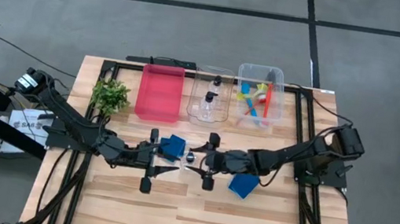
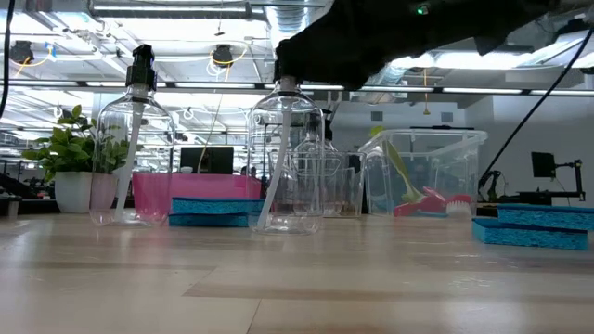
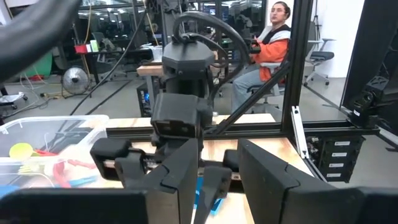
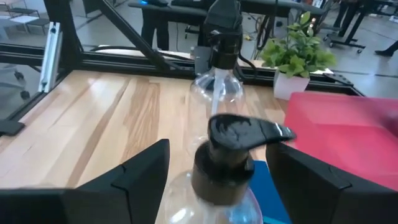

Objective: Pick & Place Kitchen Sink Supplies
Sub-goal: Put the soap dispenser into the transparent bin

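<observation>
Clear pump bottles number four: two point(image 1: 209, 107) in the middle bin point(image 1: 196, 95), two on the table. Right gripper point(image 4: 217, 180) stands wide around one bottle point(image 4: 219, 163); left gripper point(image 1: 152, 153) holds nothing. Four blue sponges point(image 1: 172, 148) point(image 1: 243, 184) lie nearby.

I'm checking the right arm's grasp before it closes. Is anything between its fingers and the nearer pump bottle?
Nothing visible stands in the way. The right gripper is open, with one finger on either side of the nearer pump bottle at its black top. The second bottle stands beyond it, outside the gap.
</observation>
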